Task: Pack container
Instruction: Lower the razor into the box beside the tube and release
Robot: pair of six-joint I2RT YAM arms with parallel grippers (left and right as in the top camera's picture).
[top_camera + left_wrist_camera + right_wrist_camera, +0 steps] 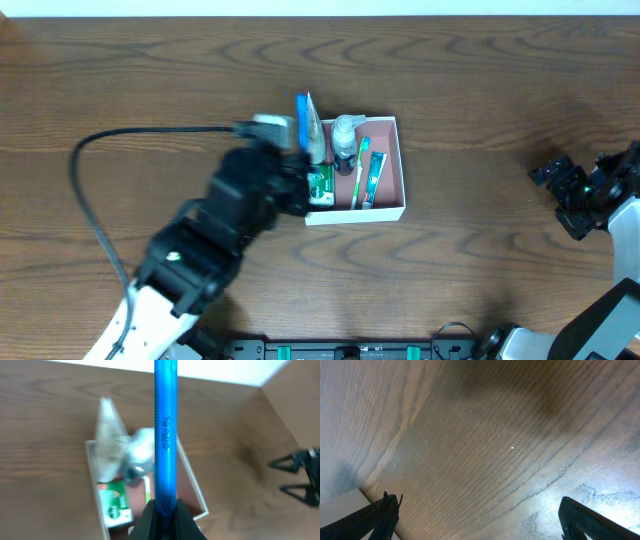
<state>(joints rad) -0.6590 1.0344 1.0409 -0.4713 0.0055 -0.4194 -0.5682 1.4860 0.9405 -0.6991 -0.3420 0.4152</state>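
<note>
Left gripper [165,510], reaching in from 7 o'clock, is clamped on the lower end of a blue plastic handle [165,435] and holds it upright over the 10 o'clock corner of the container [390,160]. The handle's head runs out of the wrist view, so it may be a razor or a toothbrush. The right gripper [477,502] hovers idle at 3 o'clock above the wooden table [480,80], well apart from the work, with its fingers spread wide and nothing between them. At the table's centre lies the container, a shallow square of white cardboard with a pinkish-brown floor, already partly filled. It looks light and thin-walled, so it would likely slide on the wood at a nudge and buckle under a hard pinch. The soundest hold is probably a gentle grip on a wall close to a corner, where the card is stiffest. Inside, a green tube [372,170] lies lengthwise toward 3 o'clock, with bare floor beyond it. A clear bottle [345,135] sits at 12 o'clock, and a green-and-white carton [320,185] fills the 7 o'clock corner. A whitish packet [314,132] leans just beside the blue handle.
</note>
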